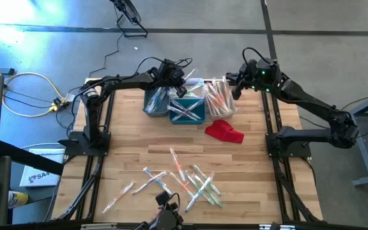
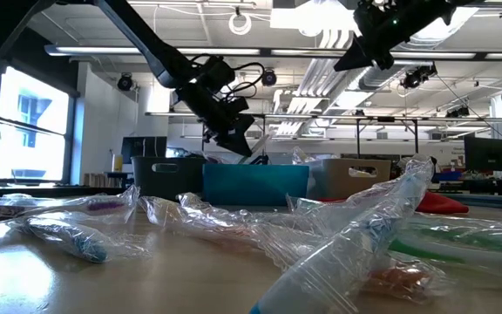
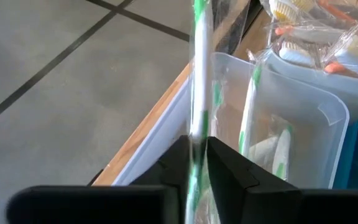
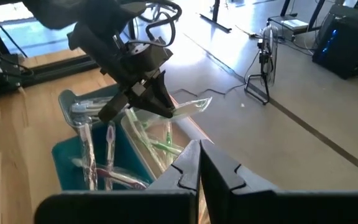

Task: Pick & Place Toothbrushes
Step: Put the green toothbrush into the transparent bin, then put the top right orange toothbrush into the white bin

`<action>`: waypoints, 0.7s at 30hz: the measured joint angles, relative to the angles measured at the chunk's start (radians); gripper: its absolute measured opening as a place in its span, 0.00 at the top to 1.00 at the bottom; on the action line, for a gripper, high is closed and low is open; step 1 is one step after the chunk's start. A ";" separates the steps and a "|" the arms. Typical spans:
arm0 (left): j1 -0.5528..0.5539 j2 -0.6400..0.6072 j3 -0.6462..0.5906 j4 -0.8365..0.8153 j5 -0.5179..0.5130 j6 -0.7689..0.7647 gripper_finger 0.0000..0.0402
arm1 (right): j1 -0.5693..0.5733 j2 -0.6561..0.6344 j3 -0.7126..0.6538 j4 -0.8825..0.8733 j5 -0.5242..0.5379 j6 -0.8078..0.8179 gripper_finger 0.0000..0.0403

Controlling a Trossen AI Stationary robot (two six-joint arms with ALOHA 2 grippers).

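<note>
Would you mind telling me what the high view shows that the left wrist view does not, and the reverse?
Only the high view shows the red cloth, the loose toothbrushes scattered on the near part of the table, the grey bin, and the right claw hovering beside the white bin. Only the left wrist view shows, close up, the left claw pinching a green wrapped toothbrush over the white bin. Both show the white bin holding toothbrushes and the teal bin.
</note>
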 joint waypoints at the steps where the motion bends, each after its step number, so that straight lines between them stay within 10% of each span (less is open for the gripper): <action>1: 0.000 0.000 0.000 0.000 0.000 0.000 0.84 | 0.000 0.000 0.000 -0.004 0.000 -0.008 0.99; 21: -0.021 0.000 0.000 0.000 0.145 -0.002 0.67 | 0.000 0.000 0.000 -0.012 0.002 -0.012 1.00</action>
